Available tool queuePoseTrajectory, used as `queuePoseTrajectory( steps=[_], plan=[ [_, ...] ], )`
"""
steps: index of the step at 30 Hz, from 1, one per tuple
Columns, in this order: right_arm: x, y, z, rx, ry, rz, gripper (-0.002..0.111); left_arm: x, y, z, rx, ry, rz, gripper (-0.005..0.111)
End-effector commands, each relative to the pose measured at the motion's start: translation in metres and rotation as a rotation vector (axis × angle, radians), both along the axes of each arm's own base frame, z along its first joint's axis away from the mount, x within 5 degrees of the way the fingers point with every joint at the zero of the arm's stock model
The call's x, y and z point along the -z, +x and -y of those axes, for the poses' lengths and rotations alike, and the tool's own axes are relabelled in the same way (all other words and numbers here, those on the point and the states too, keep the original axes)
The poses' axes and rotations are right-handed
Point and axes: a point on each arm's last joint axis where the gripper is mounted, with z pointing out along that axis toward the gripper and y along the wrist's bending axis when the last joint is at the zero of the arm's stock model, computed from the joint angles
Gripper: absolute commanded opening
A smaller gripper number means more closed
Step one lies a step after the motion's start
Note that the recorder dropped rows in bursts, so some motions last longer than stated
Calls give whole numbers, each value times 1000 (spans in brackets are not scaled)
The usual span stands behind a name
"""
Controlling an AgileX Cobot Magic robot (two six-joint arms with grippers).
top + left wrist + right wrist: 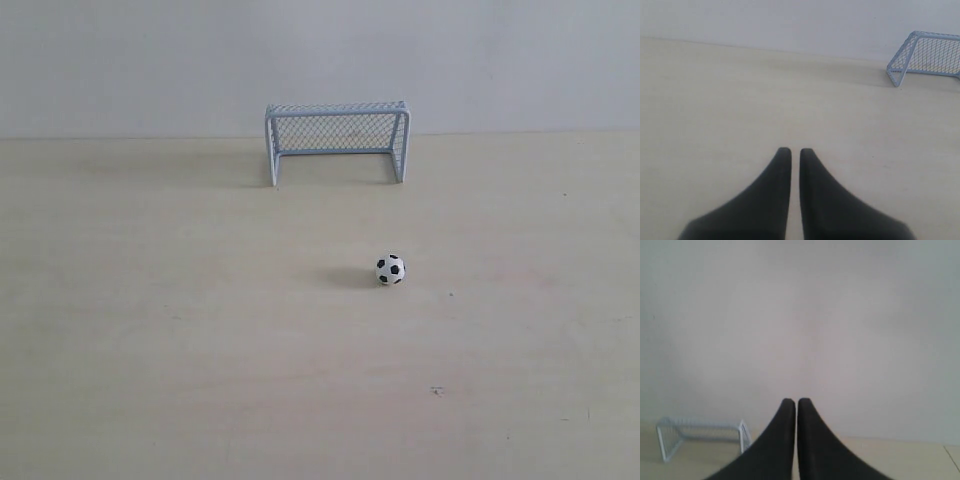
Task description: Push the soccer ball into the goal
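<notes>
The soccer ball (390, 269), small and white with black patches, rests on the pale wooden table (150, 330) right of centre. The goal (336, 139), pale blue frame with mesh netting, stands at the back against the wall, mouth facing the ball and a little left of it. Neither arm shows in the exterior view. My left gripper (795, 150) is shut with nothing in it, low over bare table, the goal (925, 57) far off to one side. My right gripper (797, 401) is shut and empty, raised toward the wall, with the goal (702, 435) low in that view. No wrist view shows the ball.
A plain grey-white wall (320, 60) closes off the back of the table right behind the goal. A few small dark specks (437, 390) mark the wood in front of the ball.
</notes>
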Motion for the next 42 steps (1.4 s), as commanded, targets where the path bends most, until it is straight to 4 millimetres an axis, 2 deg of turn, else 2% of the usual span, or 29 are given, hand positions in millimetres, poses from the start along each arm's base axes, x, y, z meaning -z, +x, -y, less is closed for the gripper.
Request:
queuePoseTrajectory(
  steps=[1, 4, 7, 10, 13, 21, 26, 30, 34, 37, 42],
  plan=[
    [0, 43, -7, -56, -228, -215, 0, -2, 0, 0, -4, -14, 16, 6],
    [9, 68, -16, -182, -380, -344, 0, -2, 0, 0, -4, -14, 16, 6],
    [24, 87, -29, -390, -570, -448, 0, -2, 0, 0, -4, -14, 16, 6],
    [44, 103, -38, -602, -741, -489, 0, -2, 0, 0, -4, -14, 16, 6],
    [63, 118, -44, -743, -835, -504, 0, -2, 0, 0, -4, -14, 16, 6],
    [111, 149, -49, -981, -939, -638, 0, -2, 0, 0, -4, -14, 16, 6],
    [129, 169, -57, -1098, -997, -723, 0, -2, 0, 0, -4, -14, 16, 6],
    [145, 189, -83, -1153, -1122, -828, 0, -2, 0, 0, -4, -14, 16, 6],
    [157, 207, -110, -1223, -1224, -834, 0, -2, 0, 0, -4, -14, 16, 6],
    [167, 217, -123, -1271, -1246, -800, 0, -2, 0, 0, -4, -14, 16, 6],
    [199, 230, -136, -1321, -1311, -752, 0, -2, 0, 0, -4, -14, 16, 6]
  ],
)
